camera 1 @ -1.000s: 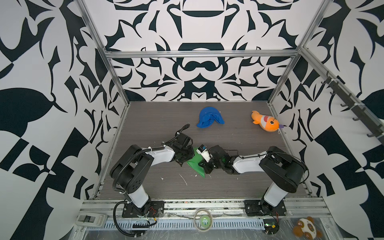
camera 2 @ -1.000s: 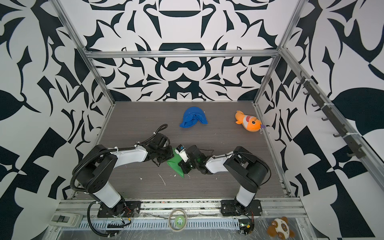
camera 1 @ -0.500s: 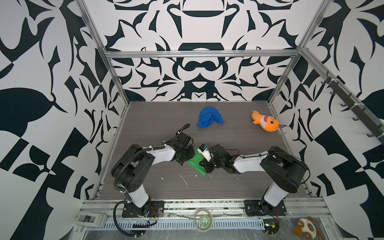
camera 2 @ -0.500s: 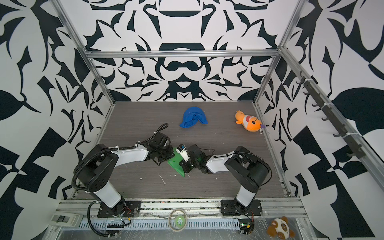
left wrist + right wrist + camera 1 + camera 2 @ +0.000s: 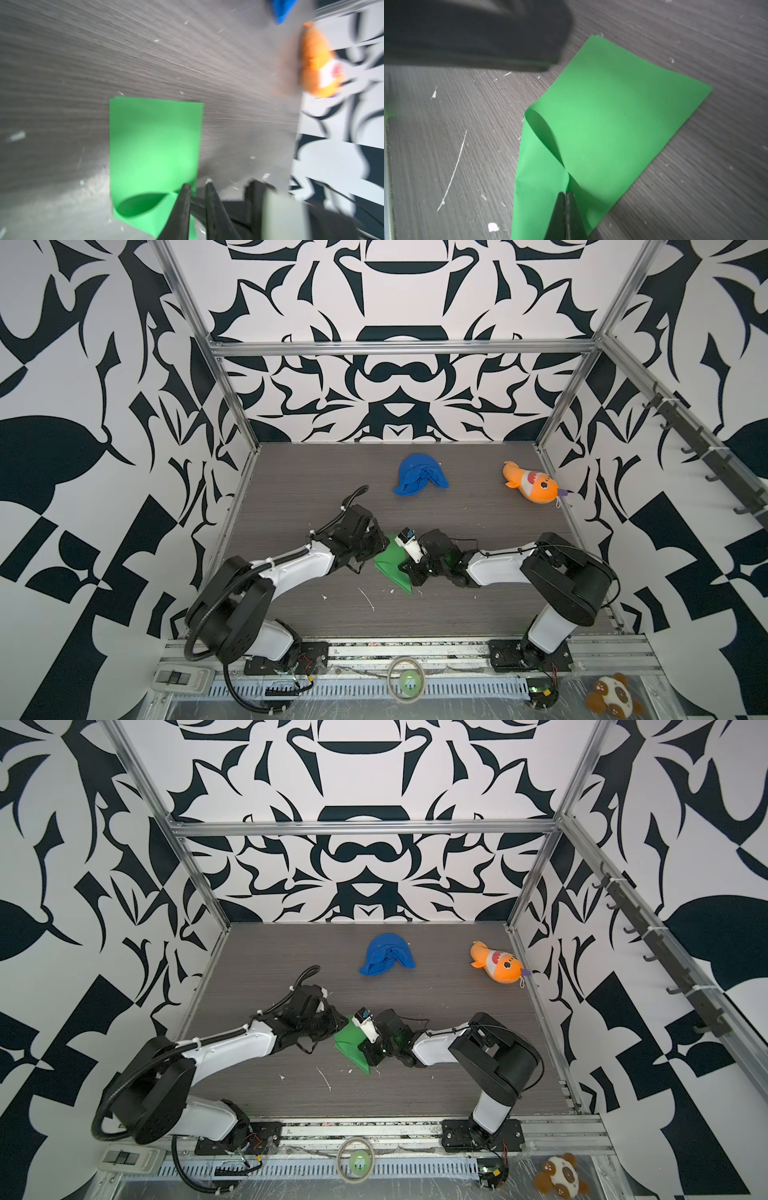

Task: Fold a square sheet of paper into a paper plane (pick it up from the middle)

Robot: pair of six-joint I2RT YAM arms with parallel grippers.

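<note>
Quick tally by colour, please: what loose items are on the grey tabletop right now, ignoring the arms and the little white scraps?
Green: 1, the paper
Blue: 1, the cloth lump
Orange: 1, the plush fish
Total: 3

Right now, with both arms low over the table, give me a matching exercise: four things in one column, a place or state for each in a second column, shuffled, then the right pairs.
Column one
A. green paper
B. blue cloth
C. orange plush fish
D. right gripper

Column two
1. lying at the far right of the table
2. folded over loosely, between the two arms
3. crumpled in a lump, far side, near the middle
4. jaws shut on a green fold

Pairs: A-2, B-3, C-1, D-4
</note>
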